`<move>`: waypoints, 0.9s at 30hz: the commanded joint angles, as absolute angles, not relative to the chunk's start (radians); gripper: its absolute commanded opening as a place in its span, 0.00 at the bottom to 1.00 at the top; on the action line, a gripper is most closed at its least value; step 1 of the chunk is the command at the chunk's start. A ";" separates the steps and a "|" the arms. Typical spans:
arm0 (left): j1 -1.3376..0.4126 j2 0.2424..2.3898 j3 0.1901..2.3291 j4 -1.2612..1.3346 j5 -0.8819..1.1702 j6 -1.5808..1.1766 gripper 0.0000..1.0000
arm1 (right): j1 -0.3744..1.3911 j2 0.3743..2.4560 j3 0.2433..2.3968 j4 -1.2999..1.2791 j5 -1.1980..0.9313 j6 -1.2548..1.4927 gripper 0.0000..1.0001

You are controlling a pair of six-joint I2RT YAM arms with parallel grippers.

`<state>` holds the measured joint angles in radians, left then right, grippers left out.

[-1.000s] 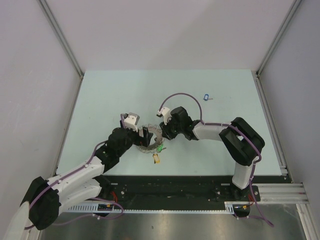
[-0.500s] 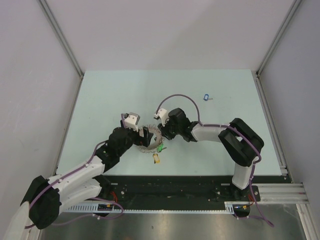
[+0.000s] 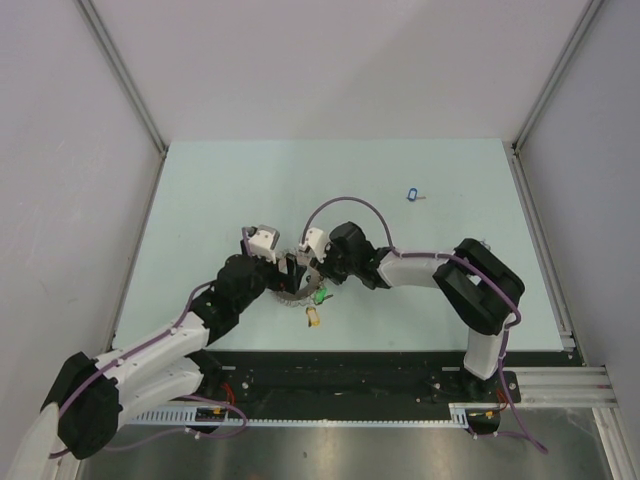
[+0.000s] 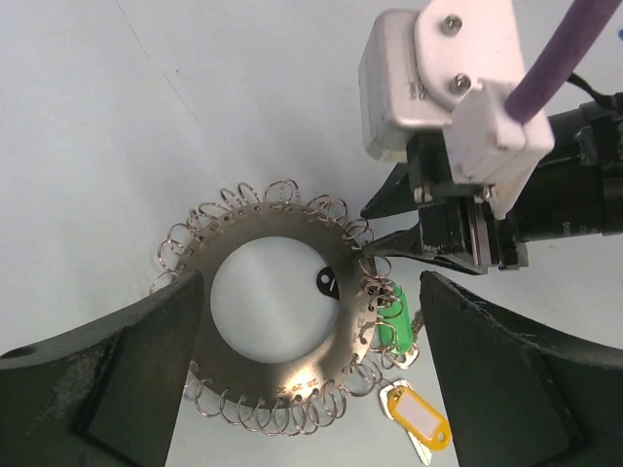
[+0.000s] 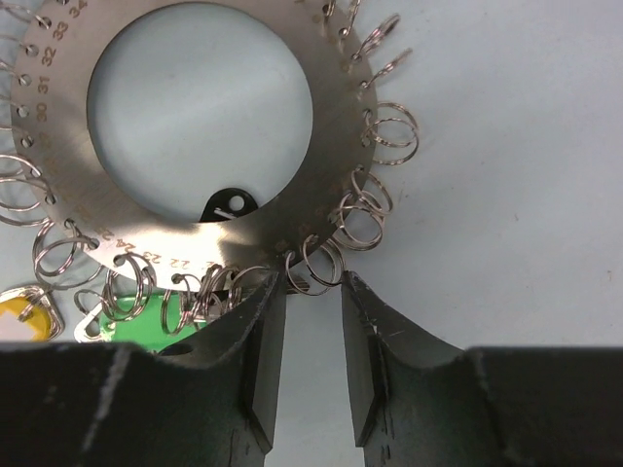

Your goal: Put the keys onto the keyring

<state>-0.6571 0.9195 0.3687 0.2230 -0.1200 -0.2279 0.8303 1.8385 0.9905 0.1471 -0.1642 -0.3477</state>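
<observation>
While L gripper is held wide over keyring, R gripper is set narrow, at right-edge loops.

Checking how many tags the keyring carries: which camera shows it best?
The left wrist view: nearly all of the keyring lies in frame, with the green tag and yellow tag at its edge. The right wrist view shows only part, close up. The top external view shows it small and partly hidden.
</observation>
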 commanded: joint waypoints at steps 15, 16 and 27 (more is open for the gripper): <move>-0.661 0.838 0.367 0.256 -0.164 -0.221 0.96 | 0.831 1.853 1.032 0.146 -0.238 -0.341 0.14; -0.660 0.831 0.365 0.255 -0.166 -0.222 0.96 | 0.831 1.852 1.032 0.146 -0.244 -0.325 0.13; -0.661 0.764 0.356 0.219 -0.156 -0.250 0.96 | 0.885 1.807 1.031 0.025 -0.307 -0.074 0.04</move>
<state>-0.6571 0.7975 0.3588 0.2203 -0.1474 -0.2298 0.8440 1.8473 1.0088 0.1242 -0.2695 -0.2165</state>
